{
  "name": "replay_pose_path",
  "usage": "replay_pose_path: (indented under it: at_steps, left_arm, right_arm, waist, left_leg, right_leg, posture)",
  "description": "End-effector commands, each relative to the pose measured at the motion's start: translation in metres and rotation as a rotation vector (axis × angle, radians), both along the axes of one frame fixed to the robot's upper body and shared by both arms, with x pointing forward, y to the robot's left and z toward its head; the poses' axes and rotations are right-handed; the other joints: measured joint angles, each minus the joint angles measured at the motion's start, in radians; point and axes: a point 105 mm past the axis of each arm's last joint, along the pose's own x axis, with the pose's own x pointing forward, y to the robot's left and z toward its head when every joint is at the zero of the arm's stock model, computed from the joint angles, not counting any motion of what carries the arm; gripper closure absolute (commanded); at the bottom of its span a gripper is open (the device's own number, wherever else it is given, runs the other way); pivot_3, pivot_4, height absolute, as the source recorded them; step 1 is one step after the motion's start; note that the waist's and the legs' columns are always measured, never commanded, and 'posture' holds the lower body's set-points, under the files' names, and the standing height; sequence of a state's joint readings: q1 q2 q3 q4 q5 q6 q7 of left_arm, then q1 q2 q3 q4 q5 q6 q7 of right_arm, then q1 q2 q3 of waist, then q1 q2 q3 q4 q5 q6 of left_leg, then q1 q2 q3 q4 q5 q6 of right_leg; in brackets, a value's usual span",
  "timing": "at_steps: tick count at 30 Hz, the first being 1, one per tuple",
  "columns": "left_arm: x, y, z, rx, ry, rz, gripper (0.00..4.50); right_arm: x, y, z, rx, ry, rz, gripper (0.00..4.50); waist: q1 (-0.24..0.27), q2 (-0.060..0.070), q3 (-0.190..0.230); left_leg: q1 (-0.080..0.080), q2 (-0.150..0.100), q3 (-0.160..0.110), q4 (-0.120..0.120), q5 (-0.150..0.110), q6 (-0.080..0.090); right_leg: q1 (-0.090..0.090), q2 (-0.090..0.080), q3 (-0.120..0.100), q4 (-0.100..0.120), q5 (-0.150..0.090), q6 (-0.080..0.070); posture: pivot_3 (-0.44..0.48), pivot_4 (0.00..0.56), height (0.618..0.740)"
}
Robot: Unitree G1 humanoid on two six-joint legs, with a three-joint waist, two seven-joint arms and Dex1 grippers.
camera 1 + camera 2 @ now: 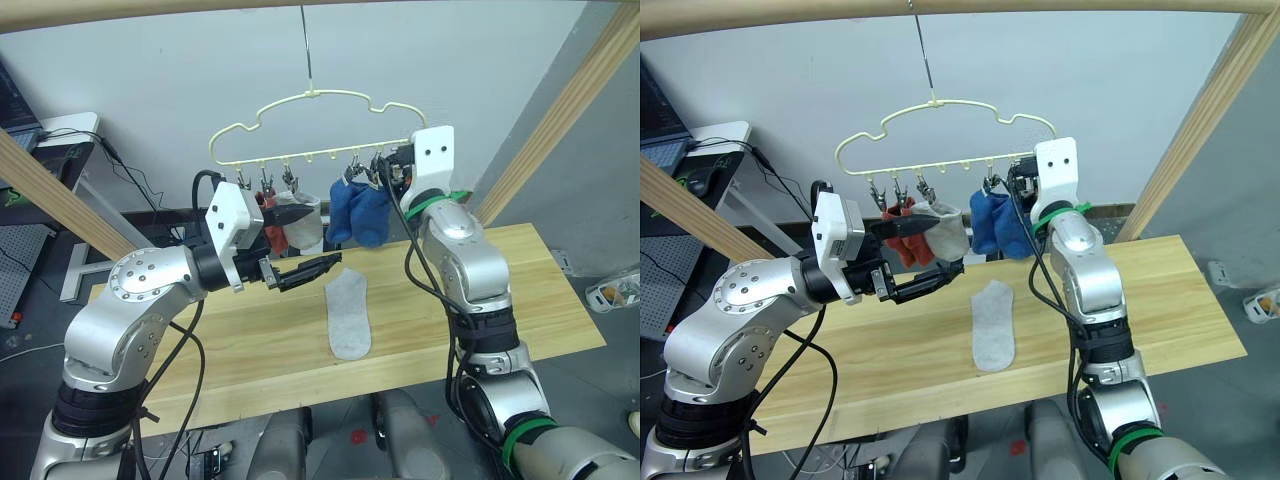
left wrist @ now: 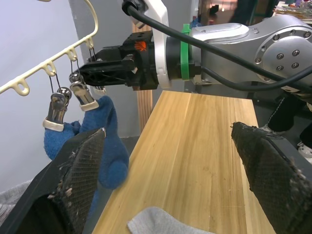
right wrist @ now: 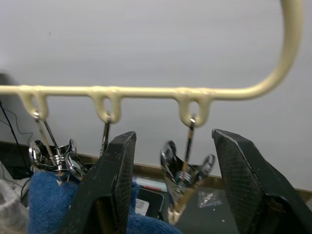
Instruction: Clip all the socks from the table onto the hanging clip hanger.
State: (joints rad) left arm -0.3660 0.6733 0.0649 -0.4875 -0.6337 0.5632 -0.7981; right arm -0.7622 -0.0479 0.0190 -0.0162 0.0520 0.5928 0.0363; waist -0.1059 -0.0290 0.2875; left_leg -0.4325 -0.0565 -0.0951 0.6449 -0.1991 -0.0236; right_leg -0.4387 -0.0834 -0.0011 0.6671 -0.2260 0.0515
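Left eye view: the left gripper (image 1: pixel 312 268), fingers apart and empty, hovers near the last light grey knit ankle sock (image 1: pixel 349 316) lying flat on the light wood plank table (image 1: pixel 540 300); it should take the cuff end. Five socks hang clipped on the pale yellow wire clip hanger (image 1: pixel 312 97). The right gripper (image 3: pixel 173 190), fingers apart, straddles the empty silver end clip (image 3: pixel 184 171); squeeze it squarely

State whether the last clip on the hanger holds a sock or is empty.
Empty: the end clip hangs bare between the right gripper's open fingers, beside the clipped blue socks.
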Motion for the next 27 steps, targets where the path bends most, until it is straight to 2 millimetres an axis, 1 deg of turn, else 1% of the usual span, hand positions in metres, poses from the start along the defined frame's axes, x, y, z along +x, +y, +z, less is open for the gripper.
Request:
replay_pose_path:
  at_steps: [1, 12, 20, 22, 24, 27]
  left_arm:
    - [-0.0039, -0.0015, 0.0051, 0.001, -0.032, -0.01, 0.07]
    - [-0.0059, 0.0, 0.003, 0.006, -0.027, -0.002, 0.07]
    - [-0.007, -0.0002, 0.0006, 0.01, -0.022, -0.003, 0.07]
    - [-0.0069, -0.0005, -0.0002, 0.011, -0.021, -0.005, 0.07]
    - [-0.0067, -0.0013, -0.0004, 0.011, -0.02, -0.008, 0.07]
    - [-0.0068, -0.002, -0.0007, 0.01, -0.019, -0.01, 0.07]
  right_arm:
    - [-0.0016, 0.002, 0.0176, 0.039, -0.063, -0.001, 1.91]
    - [0.0015, 0.0116, 0.0178, 0.116, -0.036, 0.027, 1.91]
    - [-0.0025, 0.0051, 0.0161, 0.1, -0.041, -0.026, 1.91]
    - [-0.0046, 0.0039, 0.0144, 0.091, -0.038, -0.039, 2.31]
    - [-0.0063, 0.004, 0.0124, 0.085, -0.03, -0.044, 2.82]
    - [-0.0081, 0.0047, 0.0112, 0.082, -0.025, -0.047, 2.82]
  waist:
    - [0.0, 0.0, 0.0]
    - [0.0, 0.0, 0.0]
    - [0.001, 0.0, 0.0]
    - [0.001, 0.0, 0.0]
    - [0.001, 0.0, 0.0]
    - [0.0, 0.0, 0.0]
  left_leg:
    - [0.0, 0.0, 0.0, 0.0, 0.0, 0.0]
    - [0.0, 0.0, 0.0, 0.0, 0.0, 0.0]
    - [0.0, 0.0, 0.0, 0.0, 0.0, 0.0]
    - [0.0, 0.0, 0.0, 0.0, 0.0, 0.0]
    - [0.0, 0.0, 0.0, 0.0, 0.0, 0.0]
    - [0.0, 0.0, 0.0, 0.0, 0.0, 0.0]
  right_leg:
    - [0.0, 0.0, 0.0, 0.0, 0.0, 0.0]
    - [0.0, 0.0, 0.0, 0.0, 0.0, 0.0]
    - [-0.001, 0.0, 0.001, 0.0, 0.0, 0.0]
    - [-0.001, 0.0, 0.0, 0.001, 0.0, 0.0]
    - [-0.001, 0.0, 0.001, 0.001, 0.0, 0.0]
    - [-0.001, 0.0, 0.001, 0.002, 0.0, 0.0]
  posture:
    - [-0.131, 0.237, 0.74]
    - [-0.119, 0.235, 0.74]
    - [-0.13, 0.234, 0.74]
    - [-0.133, 0.236, 0.74]
    - [-0.134, 0.237, 0.74]
    - [-0.135, 0.24, 0.74]
